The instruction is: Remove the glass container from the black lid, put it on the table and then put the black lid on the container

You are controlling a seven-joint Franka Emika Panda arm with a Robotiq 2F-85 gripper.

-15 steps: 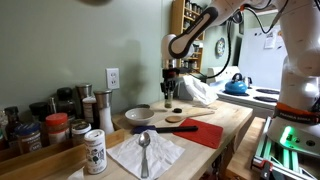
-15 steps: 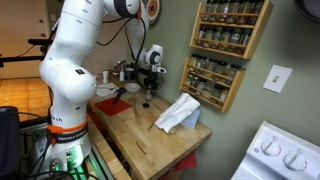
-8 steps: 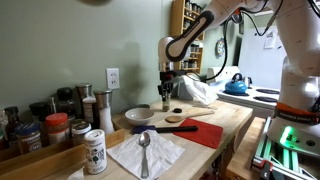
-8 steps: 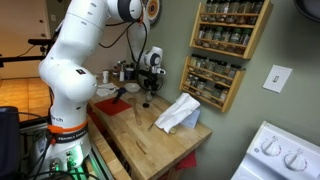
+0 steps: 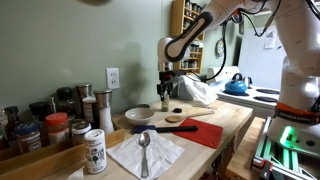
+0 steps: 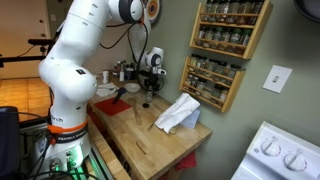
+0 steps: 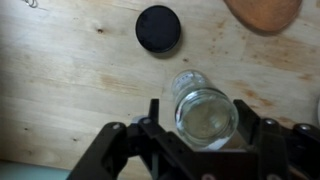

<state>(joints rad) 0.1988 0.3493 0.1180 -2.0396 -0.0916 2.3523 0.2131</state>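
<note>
Planks of the table (image 7: pixel 70 90) are filling the wrist view. The glass container (image 7: pixel 205 115) is sitting upright at lower right between the fingers of the gripper (image 7: pixel 205 128); they are not clamping it. The black lid (image 7: pixel 158 28) is lying apart at top centre, a wooden spoon (image 7: pixel 265 10) peeking in at top right. In an exterior view, a spice rack (image 6: pixel 222 50) is hanging on the green wall (image 6: pixel 290 30).

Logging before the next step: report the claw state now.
Claw: opening around the glass container; the black lid lies apart on the table.
</note>
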